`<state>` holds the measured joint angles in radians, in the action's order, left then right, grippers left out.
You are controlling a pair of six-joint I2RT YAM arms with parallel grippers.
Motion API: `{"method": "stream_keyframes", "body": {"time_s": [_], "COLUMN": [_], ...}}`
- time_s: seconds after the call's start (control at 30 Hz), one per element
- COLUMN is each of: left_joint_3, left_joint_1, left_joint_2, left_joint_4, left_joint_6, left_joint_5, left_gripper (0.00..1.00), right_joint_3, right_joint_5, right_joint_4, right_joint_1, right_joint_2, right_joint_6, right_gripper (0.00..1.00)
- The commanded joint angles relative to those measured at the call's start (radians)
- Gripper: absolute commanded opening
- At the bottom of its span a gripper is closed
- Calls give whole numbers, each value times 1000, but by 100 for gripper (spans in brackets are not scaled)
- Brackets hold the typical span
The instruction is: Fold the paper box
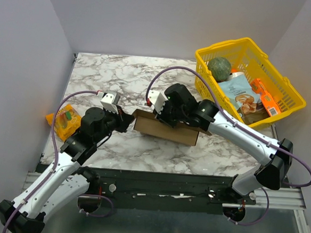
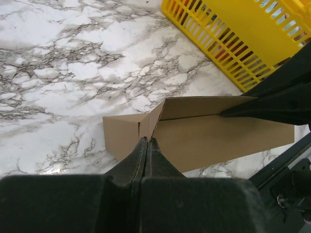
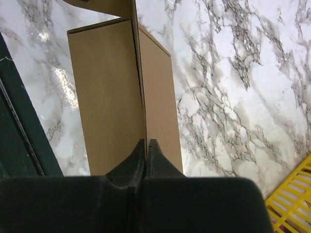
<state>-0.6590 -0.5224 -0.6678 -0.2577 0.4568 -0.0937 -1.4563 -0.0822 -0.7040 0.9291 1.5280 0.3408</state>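
Both arms' jaws are clamped shut on the paper box (image 1: 168, 131), which is held partly folded above the marble desk (image 1: 116, 74) between them. The left jaws pinch an upright flap at one end. The right jaws nip a standing wall, with brown panels spreading either side of their tips. A yellow basket (image 1: 224, 44) sits beyond the right jaws.
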Motion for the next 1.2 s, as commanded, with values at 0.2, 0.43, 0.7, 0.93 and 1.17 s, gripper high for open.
{"method": "stream_keyframes", "body": {"time_s": [0.2, 0.43, 0.7, 0.93, 1.17], "left_joint_3": [-4, -53, -99, -142, -149], "left_joint_1": [-102, -105, -105, -105, -105], "left_joint_2": [-76, -95, -177, -214, -236], "left_joint_4": [-43, -81, -94, -117, -115], "left_joint_6": [-76, -141, -181, -222, -225], "left_joint_5": [163, 213, 164, 176, 170], "left_gripper": [0, 0, 0, 0, 0], "right_joint_3": [21, 34, 94, 197, 234], "right_joint_5": [137, 174, 286, 369, 351], "right_joint_4": [-25, 3, 11, -52, -78], "right_joint_1": [-10, -38, -64, -144, -254], "right_joint_2": [52, 1, -155, -353, -424], "right_joint_6": [-54, -141, -269, -338, -338], "right_gripper": [16, 64, 87, 91, 86]}}
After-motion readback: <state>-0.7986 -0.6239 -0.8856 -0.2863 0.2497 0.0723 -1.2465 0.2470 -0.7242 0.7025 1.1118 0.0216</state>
